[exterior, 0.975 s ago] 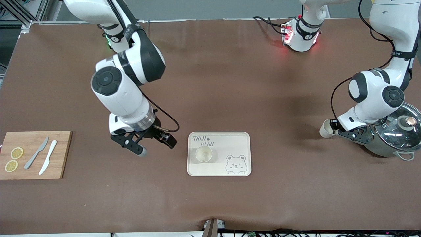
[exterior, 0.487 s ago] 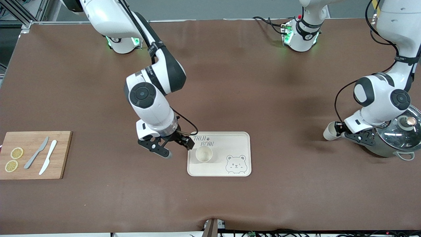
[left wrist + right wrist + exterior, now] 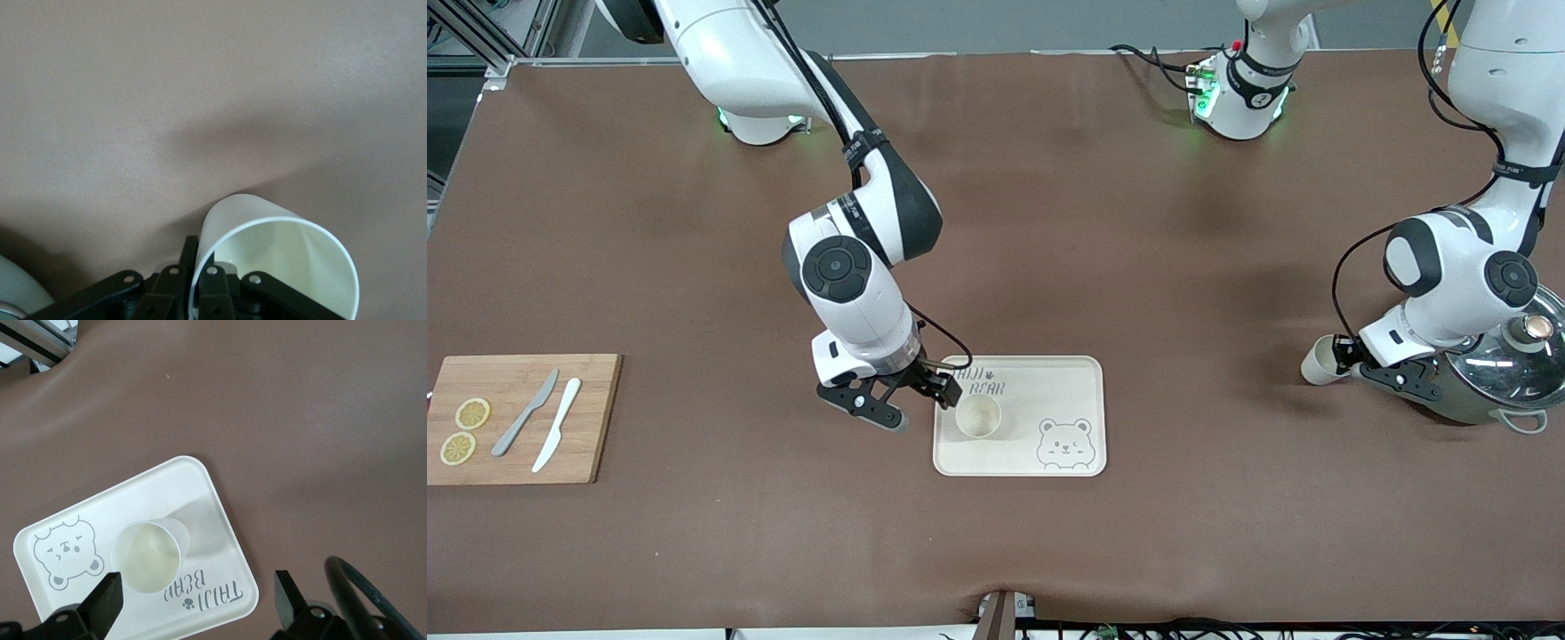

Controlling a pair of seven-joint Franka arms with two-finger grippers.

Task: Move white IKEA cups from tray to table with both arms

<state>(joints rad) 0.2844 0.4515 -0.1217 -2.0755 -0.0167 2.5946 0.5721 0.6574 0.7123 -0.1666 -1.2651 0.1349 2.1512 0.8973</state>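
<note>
The wide table under its matte brown sheet (image 3: 1049, 222) carries everything. Toward the left arm's end stands a steel pot with a glass lid (image 3: 1503, 364); toward the right arm's end lies a wooden cutting board (image 3: 520, 418) with lemon slices and two knives.

The cream rounded-rectangle tray with a grey bear face (image 3: 1067, 382) sits near the middle of the table. One small cream-white handleless cup (image 3: 978, 416) stands upright on it, in the half toward the right arm, beside the grey lettering; the right wrist view shows its round rim and empty, slightly tapered inside.

The right gripper (image 3: 914, 405) hangs well above the tray's edge beside that cup, fingers spread wide and holding nothing, probably lined up to straddle the cup.

The left gripper (image 3: 1347, 363) is clenched on the rim wall of the second white cup (image 3: 1319, 359), carrying it roughly upright over bare table just beside the pot, well apart from the tray. That looks like a carry toward a set-down spot.
</note>
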